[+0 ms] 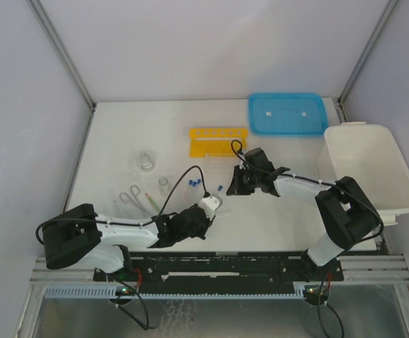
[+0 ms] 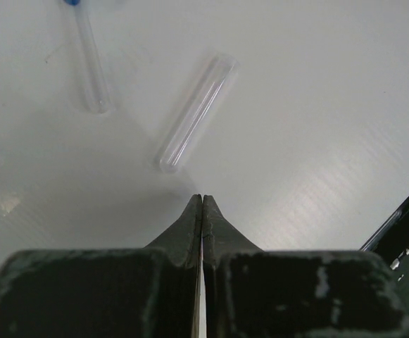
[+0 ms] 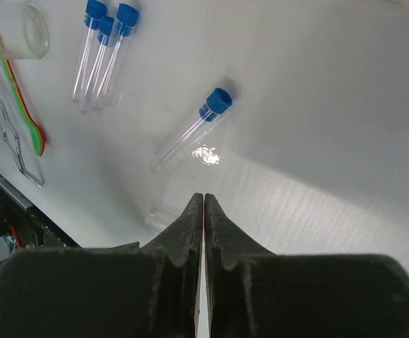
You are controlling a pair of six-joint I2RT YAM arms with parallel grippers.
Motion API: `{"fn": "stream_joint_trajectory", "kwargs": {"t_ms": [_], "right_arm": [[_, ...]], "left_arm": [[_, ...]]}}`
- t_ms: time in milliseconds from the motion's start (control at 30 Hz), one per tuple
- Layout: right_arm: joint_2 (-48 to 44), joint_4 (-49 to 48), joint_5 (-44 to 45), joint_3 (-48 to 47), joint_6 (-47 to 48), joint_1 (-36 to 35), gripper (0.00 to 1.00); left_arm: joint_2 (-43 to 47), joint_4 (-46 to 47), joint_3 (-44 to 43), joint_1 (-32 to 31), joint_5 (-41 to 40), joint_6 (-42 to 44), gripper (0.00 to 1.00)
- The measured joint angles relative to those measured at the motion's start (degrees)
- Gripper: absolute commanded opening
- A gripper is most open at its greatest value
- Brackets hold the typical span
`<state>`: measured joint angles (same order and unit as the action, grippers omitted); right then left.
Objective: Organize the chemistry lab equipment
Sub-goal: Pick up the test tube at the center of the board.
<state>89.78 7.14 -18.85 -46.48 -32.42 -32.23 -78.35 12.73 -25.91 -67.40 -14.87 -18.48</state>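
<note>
Though glass-clear — tube [image 2: 193,113] cap cropped

Four blue-capped tubes [image 3: 190,134] lie on the counter [image 1: 120,127]: three bunched together, one apart. One yellow tube rack [image 1: 218,141], one pair of metal tongs [image 1: 129,198], one green-tipped stick [image 1: 149,200], two small clear glass vessels [image 1: 145,162], one white tub [image 1: 373,169], one blue lid [image 1: 287,113].
</note>
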Motion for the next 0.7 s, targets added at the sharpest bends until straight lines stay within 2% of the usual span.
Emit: {"fn": "stream_joint_trajectory", "kwargs": {"t_ms": [333,700], "right_arm": [[2.05,-0.31,0.35,-0.09,-0.39,-1.99,0.0],[2.05,-0.04,2.27,0.0,-0.42,-3.93,0.0]], "left_arm": [[-4.44,3.06,-1.22,0.35,0.07,-0.07,0.0],[-4.9,3.28,-1.55,3.17,0.07,0.26,0.0]]}}
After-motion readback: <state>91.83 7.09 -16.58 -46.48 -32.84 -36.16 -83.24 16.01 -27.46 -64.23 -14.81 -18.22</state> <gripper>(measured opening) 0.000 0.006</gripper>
